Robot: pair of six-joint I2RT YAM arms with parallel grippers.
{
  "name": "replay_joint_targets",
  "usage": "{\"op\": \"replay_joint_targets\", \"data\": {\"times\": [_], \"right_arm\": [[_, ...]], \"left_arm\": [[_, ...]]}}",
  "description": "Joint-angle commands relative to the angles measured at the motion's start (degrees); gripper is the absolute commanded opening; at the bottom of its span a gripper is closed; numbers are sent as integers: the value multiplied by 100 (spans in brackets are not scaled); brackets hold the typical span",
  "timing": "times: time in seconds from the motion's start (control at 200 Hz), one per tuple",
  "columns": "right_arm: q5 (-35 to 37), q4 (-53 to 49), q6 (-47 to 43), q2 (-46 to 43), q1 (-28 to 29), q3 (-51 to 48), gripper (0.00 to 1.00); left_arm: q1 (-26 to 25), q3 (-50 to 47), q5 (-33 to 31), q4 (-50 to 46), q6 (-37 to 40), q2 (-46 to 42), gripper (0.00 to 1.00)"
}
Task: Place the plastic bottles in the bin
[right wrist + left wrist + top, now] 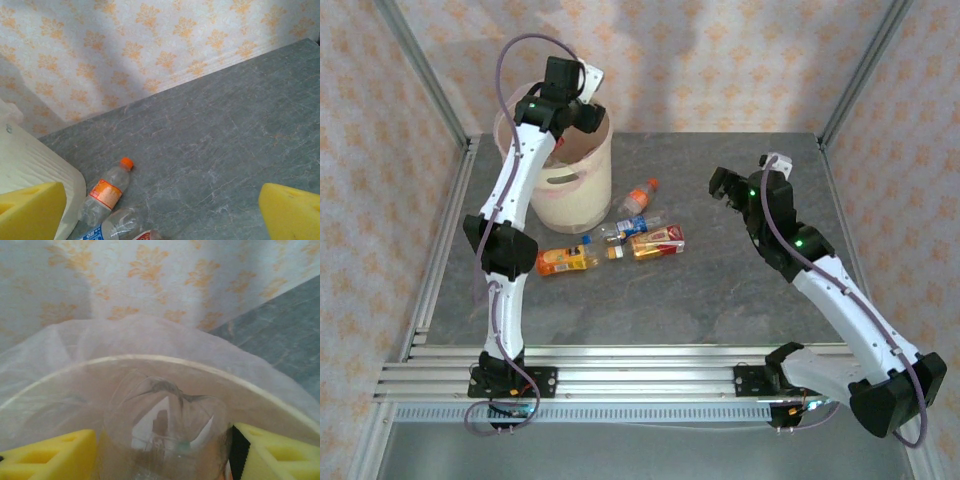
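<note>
**Step in hand:** release over the bin.

**Findings:**
- The left gripper [567,92] hangs above the pale bin [570,190], upper left of the overhead view.
- In the left wrist view a clear plastic bottle [165,420] sits low centre between the yellow fingers [50,457], and the bin's rim curves just behind it.
- A dark gap shows at the right-hand pad, so I cannot tell whether the bottle is pinched or freed.
- The right gripper [725,185], centre right, stands spread wide and holds nothing.
- Four bottles lie on the grey table [740,290] just right of the bin, among them an orange-capped bottle [638,197].

**Recommendation:** spread the fingers fully while the bottle is inside the rim line, then lift straight up clear of the wall
</note>
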Motion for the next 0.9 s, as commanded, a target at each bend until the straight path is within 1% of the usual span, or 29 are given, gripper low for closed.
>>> {"op": "replay_joint_targets", "data": {"times": [0.0, 0.07, 0.135, 0.26, 0.39, 0.505, 0.595, 0.661, 0.721, 0.896], "right_arm": [[264, -154, 96, -8, -19, 196, 99], [346, -182, 95, -17, -19, 214, 99], [388, -200, 105, -26, -20, 223, 99], [397, -219, 92, -9, -20, 240, 99], [389, -218, 95, 42, -20, 257, 99], [358, -293, 179, 129, -20, 298, 99], [339, -459, 234, 204, -20, 375, 99], [375, -603, 274, 245, -20, 421, 99], [457, -763, 353, 272, -20, 450, 99], [534, -1232, 688, 415, 36, 542, 99]], "left_arm": [[57, 169, 876, -153, -311, 157, 67], [50, 258, 1132, -160, -488, 217, 63], [41, 291, 1185, -155, -615, 273, 61], [-11, 300, 1293, -150, -735, 340, 60], [-187, 405, 1311, -150, -790, 423, 60], [-335, 659, 1257, -199, -815, 529, 65], [-390, 810, 1143, -225, -851, 541, 73], [-399, 914, 946, -269, -874, 493, 82], [-400, 955, 597, -313, -862, 392, 88], [-382, 952, -1062, -390, -859, -136, 100]]}}
